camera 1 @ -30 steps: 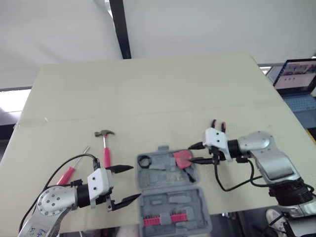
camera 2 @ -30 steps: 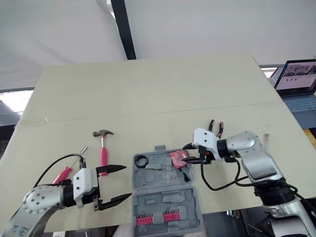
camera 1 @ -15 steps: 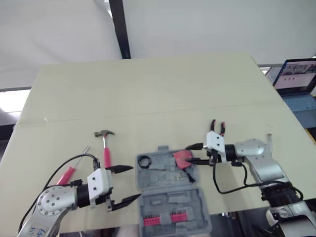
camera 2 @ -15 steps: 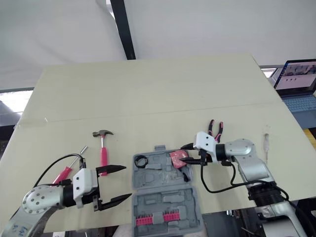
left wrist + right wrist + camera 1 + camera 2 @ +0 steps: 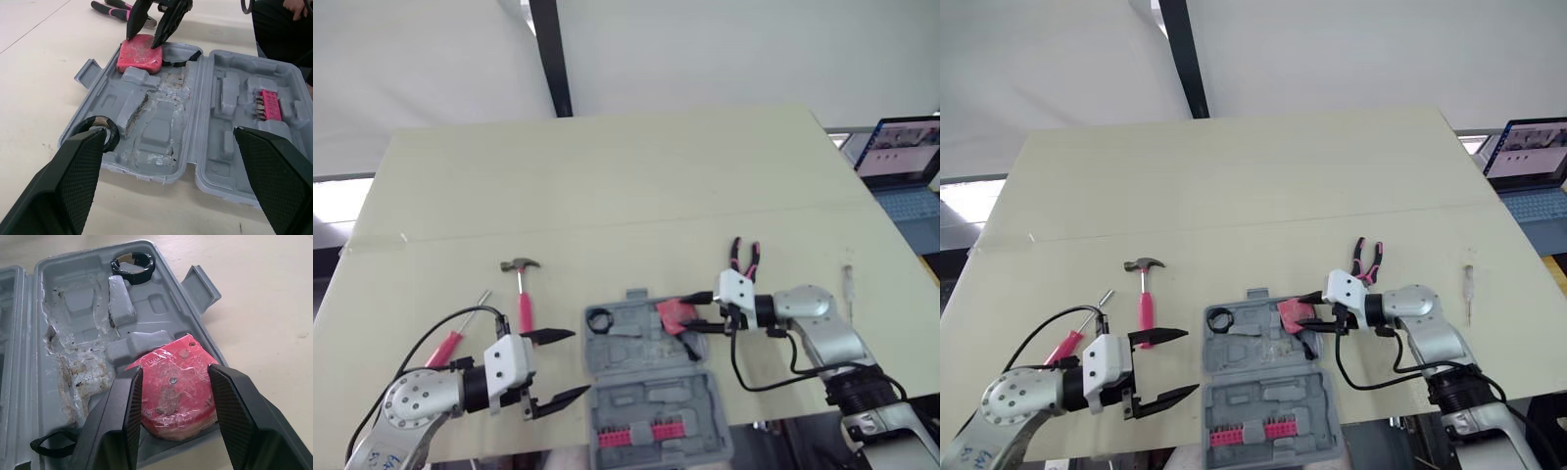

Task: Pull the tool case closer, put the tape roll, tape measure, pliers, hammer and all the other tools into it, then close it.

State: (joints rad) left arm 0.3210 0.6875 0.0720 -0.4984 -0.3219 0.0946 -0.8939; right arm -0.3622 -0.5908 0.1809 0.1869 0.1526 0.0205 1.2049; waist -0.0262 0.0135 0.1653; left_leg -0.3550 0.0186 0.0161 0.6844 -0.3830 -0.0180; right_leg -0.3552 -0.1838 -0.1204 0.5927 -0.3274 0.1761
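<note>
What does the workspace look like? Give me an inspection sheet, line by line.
Surface: beige table.
Job's things: tool case open, tape roll and tape measure inside; hammer, pliers and screwdriver on the table.
Clutter: small slim item, unidentifiable.
Grippers: left tool open, beside the case; right tool partly closed, straddling the tape measure.
Cables: black left cable, right cable.
Surroundings: laptop, white backdrop, black pole.

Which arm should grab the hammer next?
Probably left. The hammer lies just beyond the open left gripper, while the right gripper is at the tape measure across the tool case.
</note>
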